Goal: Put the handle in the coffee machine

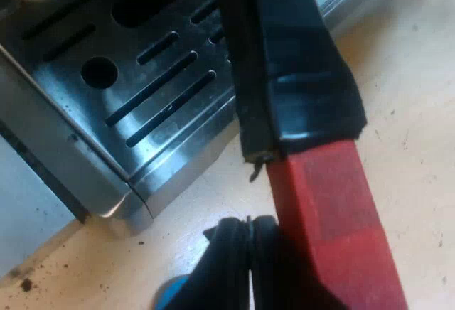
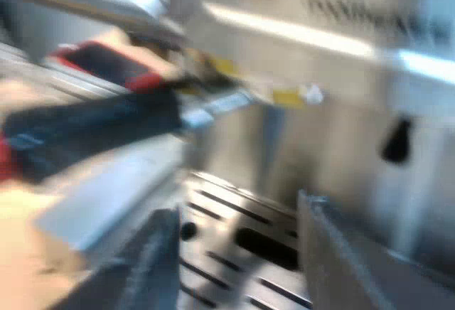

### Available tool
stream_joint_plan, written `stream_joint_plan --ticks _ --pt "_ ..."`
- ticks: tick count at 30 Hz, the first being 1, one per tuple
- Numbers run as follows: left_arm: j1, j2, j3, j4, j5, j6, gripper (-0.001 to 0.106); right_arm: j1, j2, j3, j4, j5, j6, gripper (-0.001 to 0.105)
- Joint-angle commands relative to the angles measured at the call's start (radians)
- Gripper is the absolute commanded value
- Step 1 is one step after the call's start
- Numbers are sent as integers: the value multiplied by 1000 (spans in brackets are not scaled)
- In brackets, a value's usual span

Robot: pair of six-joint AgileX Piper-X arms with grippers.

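right gripper [image 2: 238, 214] spread above drip tray [image 1: 64, 104], handle [image 2: 92, 132] crossing before machine [image 2: 320, 132], left gripper [image 1: 250, 235] unclear

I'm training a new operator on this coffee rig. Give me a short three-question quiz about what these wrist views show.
1. True or false: the right tool is shut on the handle.
2. The handle's end is: A blue, B red, C green.
3. Which slotted part of the espresso machine shows between the right tool's fingers?
Key: 1 false, it is open; 2 B; 3 the drip tray.
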Motion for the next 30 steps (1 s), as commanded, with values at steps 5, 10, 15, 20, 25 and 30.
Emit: stream_joint_plan --ticks 5,10,15,20,25,30 --pt "-104 -18 -4 -7 118 -31 0 2 -196 -6 215 -131 -3 75" --pt "-201 -18 -4 -71 118 -91 0 2 -323 -7 371 -140 32 75" --pt "-293 -18 -4 -155 118 -106 0 2 -431 -7 485 -140 59 75" --pt "-362 -18 -4 -311 127 -106 0 2 -480 -7 564 -140 89 75" --pt "-399 -18 -7 -367 124 -121 0 2 -488 -7 594 -140 93 75" --pt "-334 -21 -8 -153 82 -118 0 2 -488 -7 605 -140 104 75"
